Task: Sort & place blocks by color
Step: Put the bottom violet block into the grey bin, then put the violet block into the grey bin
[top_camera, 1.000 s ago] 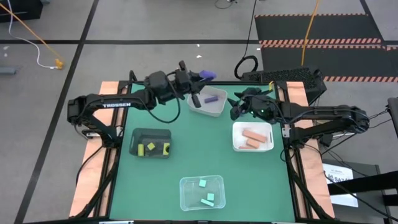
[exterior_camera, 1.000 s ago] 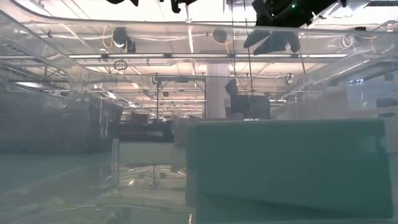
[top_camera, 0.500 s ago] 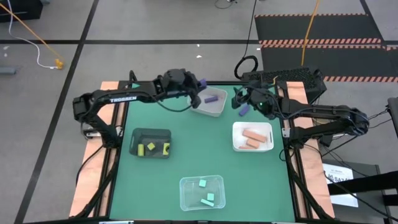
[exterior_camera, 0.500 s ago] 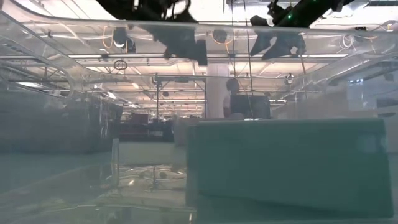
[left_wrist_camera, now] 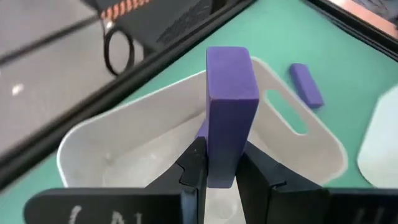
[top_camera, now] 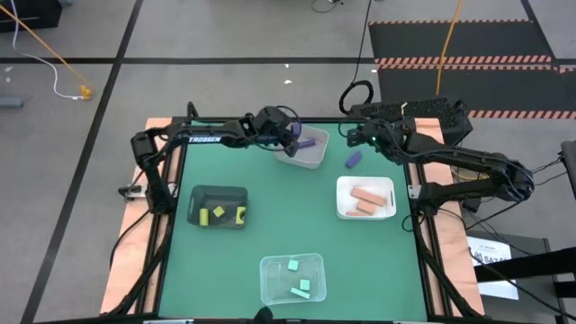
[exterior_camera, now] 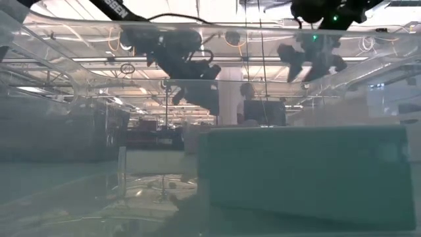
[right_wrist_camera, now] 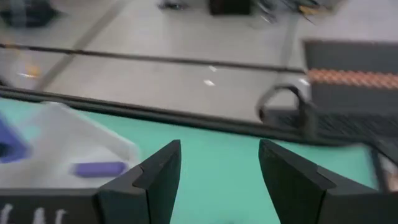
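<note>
Lower than a second ago, the left hand (top_camera: 290, 135) now hangs over the near edge of the white tray (top_camera: 315, 157) at the table's (top_camera: 270, 234) far side, clamped on a purple block (left_wrist_camera: 229, 118) that stands upright between its fingers (left_wrist_camera: 193, 168). A second earlier that hand was high over the tray's far edge. Along the left arm (top_camera: 207, 139) white lettering reads "TROSSEN". A purple bar (top_camera: 307, 142) lies inside the white tray.

Left of centre, the black tray (top_camera: 200, 196) holds yellow blocks (top_camera: 217, 213). At the near edge, the clear tray (top_camera: 270, 279) holds mint-green blocks (top_camera: 304, 288).

Between the white tray and the right arm, another purple block (top_camera: 353, 159) now lies loose on the green table; half a second ago it sat at the right hand's tip. The right hand (top_camera: 364, 137) has drawn back toward the far edge, its fingers (right_wrist_camera: 292, 168) spread apart with nothing between them. The white tray (top_camera: 346, 187) on the right holds salmon-pink blocks (top_camera: 365, 199).
</note>
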Controlling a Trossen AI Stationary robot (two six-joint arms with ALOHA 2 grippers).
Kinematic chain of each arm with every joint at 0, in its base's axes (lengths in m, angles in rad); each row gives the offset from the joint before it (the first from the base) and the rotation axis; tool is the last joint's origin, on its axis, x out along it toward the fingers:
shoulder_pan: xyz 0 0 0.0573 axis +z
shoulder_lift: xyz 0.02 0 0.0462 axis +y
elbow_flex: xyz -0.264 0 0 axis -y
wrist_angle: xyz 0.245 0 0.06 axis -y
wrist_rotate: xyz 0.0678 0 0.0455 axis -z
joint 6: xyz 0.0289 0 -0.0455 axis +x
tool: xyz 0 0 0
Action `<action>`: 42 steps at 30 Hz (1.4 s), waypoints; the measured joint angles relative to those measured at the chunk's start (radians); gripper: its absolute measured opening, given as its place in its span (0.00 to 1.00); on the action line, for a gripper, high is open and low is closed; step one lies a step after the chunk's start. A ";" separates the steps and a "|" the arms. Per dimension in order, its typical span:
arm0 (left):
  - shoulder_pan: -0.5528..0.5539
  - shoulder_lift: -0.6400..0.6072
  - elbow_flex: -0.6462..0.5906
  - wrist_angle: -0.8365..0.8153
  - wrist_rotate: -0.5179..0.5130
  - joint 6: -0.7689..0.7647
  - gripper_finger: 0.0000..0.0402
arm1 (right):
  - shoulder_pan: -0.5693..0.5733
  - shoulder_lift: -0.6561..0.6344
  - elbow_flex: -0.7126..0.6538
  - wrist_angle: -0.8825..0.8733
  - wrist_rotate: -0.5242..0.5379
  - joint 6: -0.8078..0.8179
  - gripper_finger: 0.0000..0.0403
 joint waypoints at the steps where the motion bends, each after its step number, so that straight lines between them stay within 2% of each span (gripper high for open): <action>1: 0.005 0.011 0.000 0.002 0.000 -0.027 0.15 | -0.017 0.000 0.000 -0.033 -0.001 0.017 0.51; 4: 0.021 0.023 0.000 -0.017 0.000 -0.117 0.15 | -0.066 0.000 0.000 -0.090 -0.044 0.035 0.51; 9: 0.038 0.030 0.000 -0.067 0.002 -0.169 0.15 | -0.129 0.007 0.000 -0.104 -0.226 -0.090 0.51; 13: 0.040 0.030 0.000 -0.076 0.091 -0.177 0.16 | -0.167 0.025 0.000 -0.105 -0.337 -0.223 0.51; 16: 0.031 0.030 0.000 -0.078 0.121 -0.177 0.19 | -0.193 0.044 0.000 -0.124 -0.384 -0.260 0.51; 19: 0.021 0.030 0.000 -0.075 0.122 -0.177 0.26 | -0.220 0.073 0.000 -0.148 -0.422 -0.226 0.51; 24: 0.010 0.030 0.000 -0.076 0.122 -0.177 0.37 | -0.240 0.129 0.000 -0.167 -0.428 -0.054 0.51; 27: 0.007 0.030 0.000 -0.076 0.123 -0.177 0.44 | -0.241 0.162 0.000 -0.164 -0.479 0.041 0.53; 29: 0.007 0.030 0.000 -0.076 0.127 -0.178 0.47 | -0.240 0.183 0.000 -0.157 -0.502 0.018 0.54; 31: 0.008 0.030 0.000 -0.076 0.143 -0.173 0.51 | -0.234 0.204 0.000 -0.139 -0.523 -0.138 0.55; 37: 0.019 0.029 0.000 -0.076 0.229 -0.169 0.57 | -0.233 0.261 0.000 -0.103 -0.526 -0.791 0.55; 39: 0.022 0.029 0.000 -0.076 0.250 -0.171 0.58 | -0.234 0.279 0.000 -0.099 -0.528 -0.951 0.54; 42: 0.022 0.029 0.000 -0.077 0.267 -0.173 0.57 | -0.235 0.315 0.000 -0.096 -0.593 -1.130 0.52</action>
